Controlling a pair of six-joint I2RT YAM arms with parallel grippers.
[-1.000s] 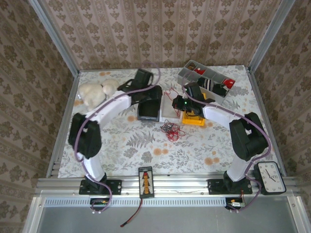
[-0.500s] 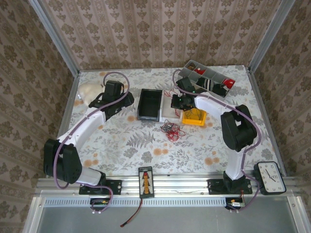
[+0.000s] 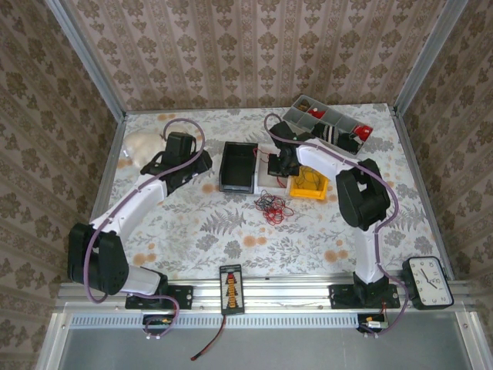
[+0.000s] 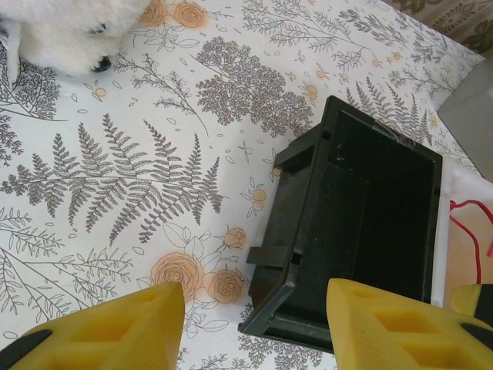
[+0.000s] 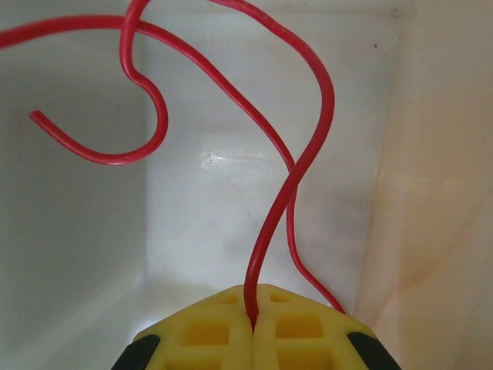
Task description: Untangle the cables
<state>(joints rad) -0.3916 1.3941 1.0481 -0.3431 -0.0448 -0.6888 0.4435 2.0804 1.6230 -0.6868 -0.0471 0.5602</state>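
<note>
Right jaws clenched on one red cable (image 5: 269, 235); the strand loops upward over the floor of a white tray (image 5: 208, 200). Left jaws released, yellow pads (image 4: 115, 331) wide apart, hovering above the tabletop (image 4: 115, 193) just beside a black bin (image 4: 308, 193). Main tangle of cables (image 3: 269, 206) lies on the tabletop, nearer the bases than the black bin and a yellow bin (image 3: 308, 186), apart from both arms.

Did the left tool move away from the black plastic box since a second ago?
Yes. The left tool was above the black plastic box and has swung left, toward the white fluffy toy.
</note>
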